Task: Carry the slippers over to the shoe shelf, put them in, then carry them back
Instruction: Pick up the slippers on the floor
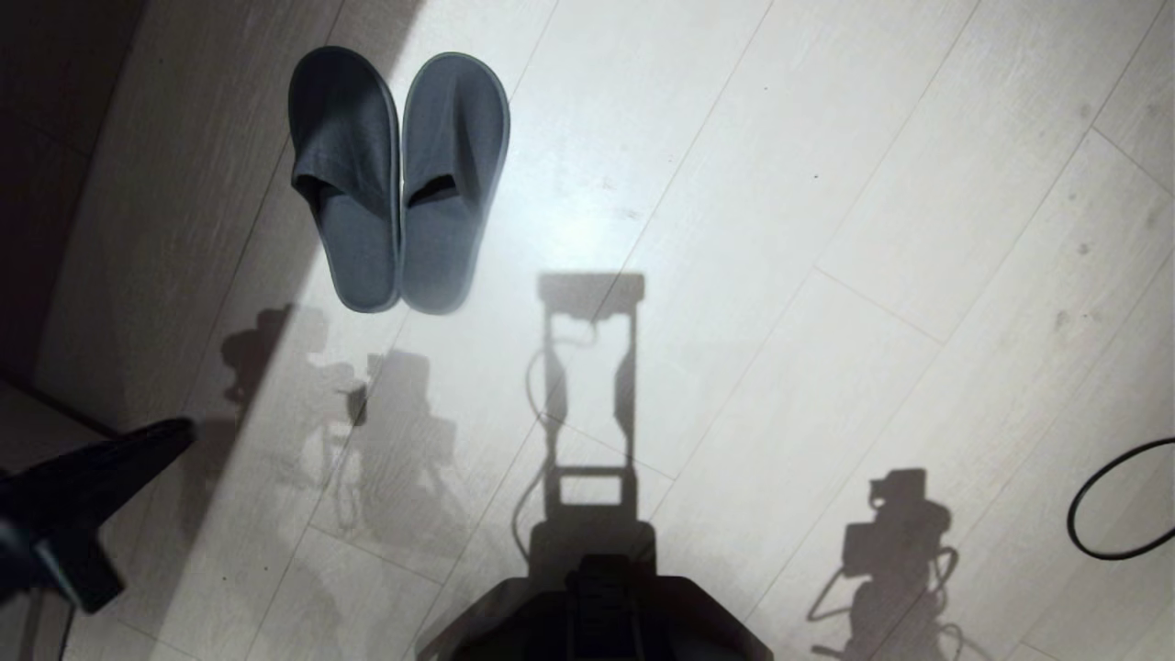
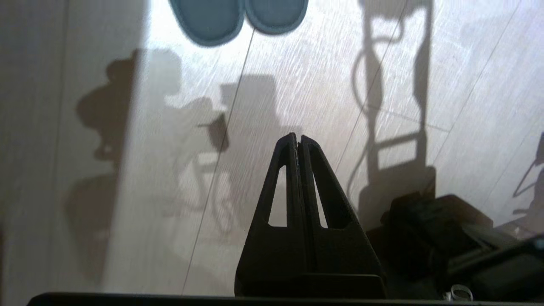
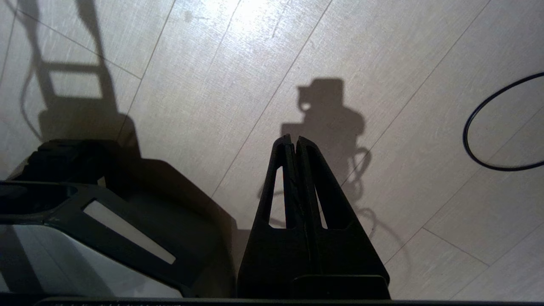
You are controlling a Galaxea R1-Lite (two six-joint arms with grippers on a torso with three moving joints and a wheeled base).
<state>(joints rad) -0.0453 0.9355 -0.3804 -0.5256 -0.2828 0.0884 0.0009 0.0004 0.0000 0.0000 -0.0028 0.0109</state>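
The slippers (image 1: 399,179) lie paired on the floor (image 1: 826,229), upper left; the left pincer (image 1: 174,431), pressed closed and empty, enters lower left, seemingly approaching.

Pale wood-look floor planks (image 1: 826,138) are running diagonally across the frame. A thin black cable loop (image 1: 1102,514) is lying at the right edge.

Grey-blue slippers (image 1: 399,179) with darker insoles lie on the pale, faintly grained plank floor (image 1: 826,184). My left gripper (image 1: 179,431) shows black, and so does a thin cable loop (image 1: 1115,500).
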